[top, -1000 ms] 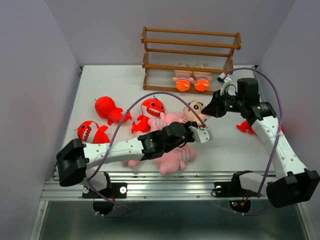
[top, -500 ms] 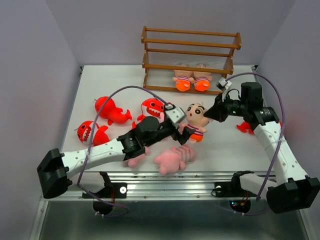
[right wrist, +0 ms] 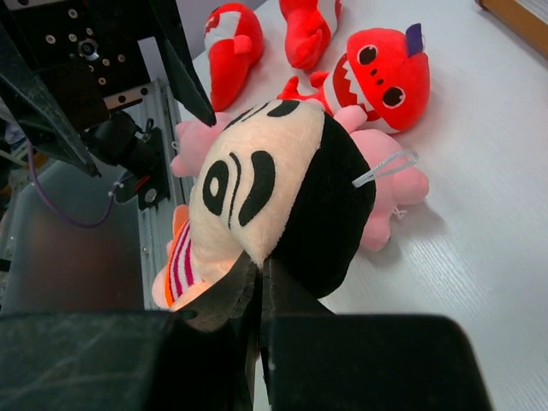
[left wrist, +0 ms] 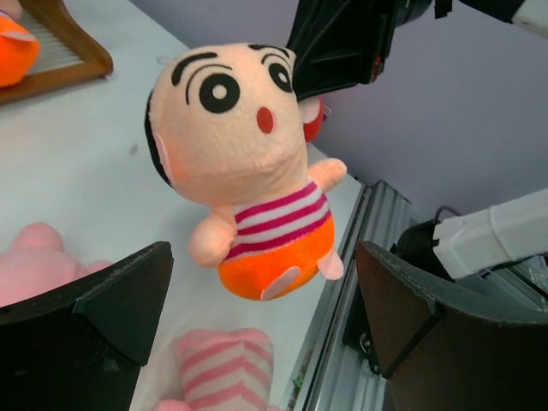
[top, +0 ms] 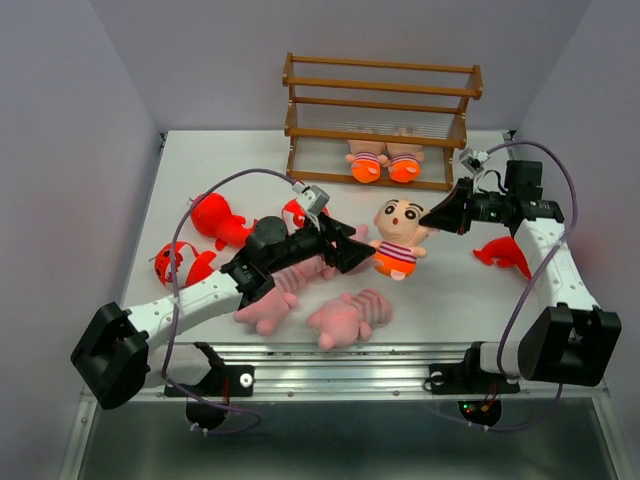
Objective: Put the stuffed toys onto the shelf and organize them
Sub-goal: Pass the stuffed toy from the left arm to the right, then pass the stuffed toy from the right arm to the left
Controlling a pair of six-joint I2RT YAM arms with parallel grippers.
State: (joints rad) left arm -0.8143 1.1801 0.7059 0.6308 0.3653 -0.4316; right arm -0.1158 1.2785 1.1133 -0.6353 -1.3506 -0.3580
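Observation:
A striped doll (top: 398, 232) with a black-haired head and orange bottom hangs over the table's middle. My right gripper (top: 434, 217) is shut on the side of its head (right wrist: 274, 188). In the right wrist view the shut jaws (right wrist: 261, 282) pinch the head's lower edge. My left gripper (top: 352, 251) stands open just left of the doll, its fingers (left wrist: 120, 291) wide apart and clear of the doll's body (left wrist: 257, 231). The shelf (top: 380, 92) stands at the back with two dolls (top: 385, 165) on its lowest level.
Red sharks lie at the left (top: 215, 215) (top: 180, 262), one (top: 298, 210) partly behind my left arm, and one (top: 505, 255) at the right. Two pink striped animals (top: 350, 315) (top: 268, 308) lie near the front edge, under and beside my left arm.
My left gripper opened, let go of the doll and drew back to the left. My right gripper kept its hold and swung right, and the doll now hangs upright.

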